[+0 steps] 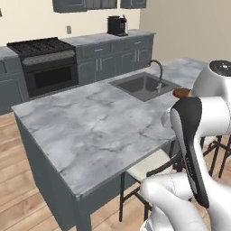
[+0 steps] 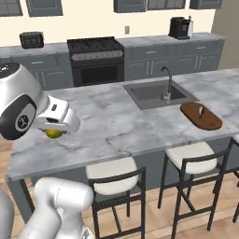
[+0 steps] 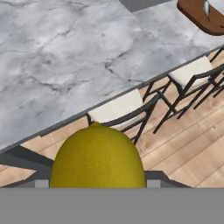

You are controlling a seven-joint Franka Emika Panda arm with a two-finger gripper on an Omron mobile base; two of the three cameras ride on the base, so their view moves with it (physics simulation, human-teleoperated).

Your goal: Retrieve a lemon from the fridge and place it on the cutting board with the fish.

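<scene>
The yellow lemon [image 3: 97, 157] sits between the fingers of my gripper [image 2: 56, 128], which is shut on it; it shows as a small yellow lump [image 2: 54, 134] under the white hand. The hand hangs above the near left edge of the marble island [image 2: 116, 126]. Far to the right on that island lies the reddish-brown cutting board [image 2: 201, 117] with the slim pale fish [image 2: 201, 111] on it. The hand view has the board [image 3: 199, 17] and fish [image 3: 206, 8] at the top right. My arm hides most of the board [image 1: 182, 92] in the left base view. The fridge is out of view.
A sink [image 2: 156, 93] with a faucet [image 2: 167, 84] is set into the island between the hand and the board. Stools [image 2: 112, 175] [image 2: 196, 156] stand along the near edge. Stove [image 2: 95, 58], toaster [image 2: 31, 39] and coffee machine [image 2: 179, 27] line the back counter.
</scene>
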